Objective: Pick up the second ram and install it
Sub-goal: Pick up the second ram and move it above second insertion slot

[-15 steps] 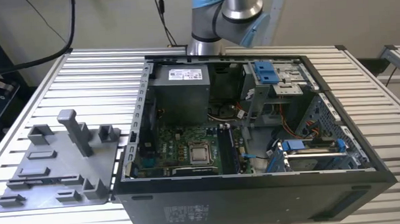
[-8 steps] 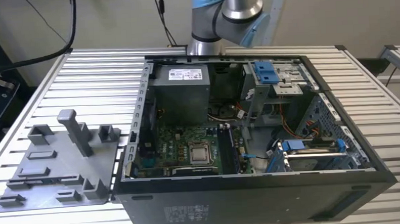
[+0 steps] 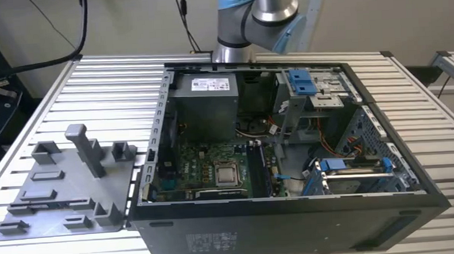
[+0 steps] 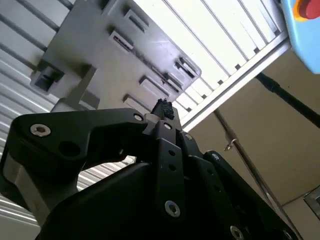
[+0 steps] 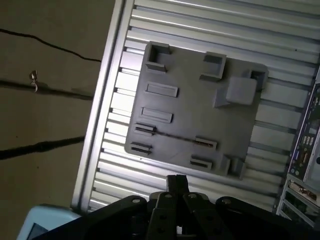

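The second ram shows as a thin dark strip standing on edge between two slotted holders on the grey tray. In the second wrist view the same ram runs across the tray. My gripper hangs well above the tray's near edge, apart from the ram. Its black fingertips are pressed together with nothing between them, and the second wrist view shows the gripper the same way. In the exterior view the tray lies at the left of the open computer case.
The case holds the green motherboard, a grey power supply and blue drive brackets. A tall grey post and several blocks rise from the tray. The ribbed table ends close beside the tray. The arm stands behind the case.
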`<state>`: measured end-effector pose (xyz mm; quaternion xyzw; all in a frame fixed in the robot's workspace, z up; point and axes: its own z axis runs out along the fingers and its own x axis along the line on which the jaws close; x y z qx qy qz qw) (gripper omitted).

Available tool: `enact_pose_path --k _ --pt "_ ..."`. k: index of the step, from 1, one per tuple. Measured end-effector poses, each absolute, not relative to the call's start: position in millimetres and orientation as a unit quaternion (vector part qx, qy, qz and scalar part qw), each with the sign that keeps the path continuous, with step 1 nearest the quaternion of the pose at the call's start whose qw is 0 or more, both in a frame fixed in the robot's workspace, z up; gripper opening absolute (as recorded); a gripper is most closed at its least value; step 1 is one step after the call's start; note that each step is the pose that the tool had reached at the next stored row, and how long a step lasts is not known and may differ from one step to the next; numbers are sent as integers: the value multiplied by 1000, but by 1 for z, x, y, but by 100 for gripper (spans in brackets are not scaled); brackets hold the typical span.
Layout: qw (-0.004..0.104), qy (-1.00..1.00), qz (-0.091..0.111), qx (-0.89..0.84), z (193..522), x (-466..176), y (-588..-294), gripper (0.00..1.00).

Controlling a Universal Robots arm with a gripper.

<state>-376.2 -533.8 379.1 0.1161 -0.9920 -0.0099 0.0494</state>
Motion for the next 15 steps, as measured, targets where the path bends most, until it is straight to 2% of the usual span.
enact_pose_path --k 15 --pt "50 -976 -4 210 379 -376 -534 11"
